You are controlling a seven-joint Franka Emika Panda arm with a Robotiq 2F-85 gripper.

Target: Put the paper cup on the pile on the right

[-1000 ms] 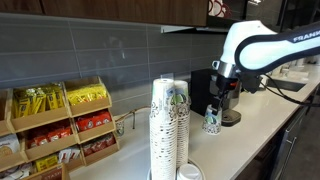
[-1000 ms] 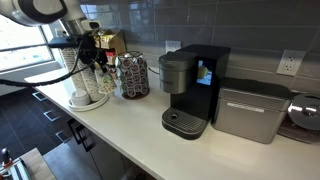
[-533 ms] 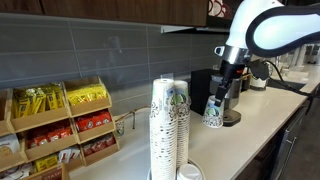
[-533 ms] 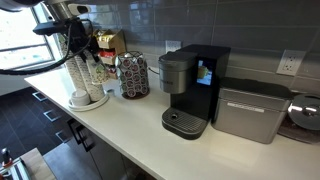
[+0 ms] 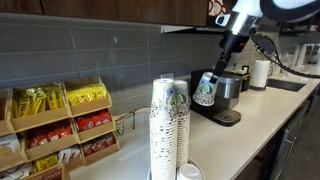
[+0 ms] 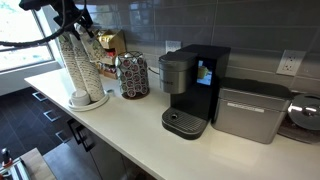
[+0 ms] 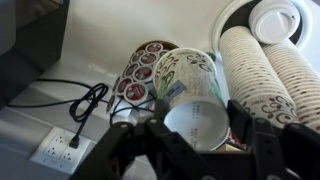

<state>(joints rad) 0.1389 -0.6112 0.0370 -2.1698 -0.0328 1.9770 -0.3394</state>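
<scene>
gripper point(image 7: 196, 138) clamps the paper cup point(image 7: 192, 88) (tilted, held aloft).

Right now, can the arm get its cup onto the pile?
Probably yes. The jaws hold the cup up in the air, near the height of the top of the pile, and nothing stands between them in an exterior view.
</scene>
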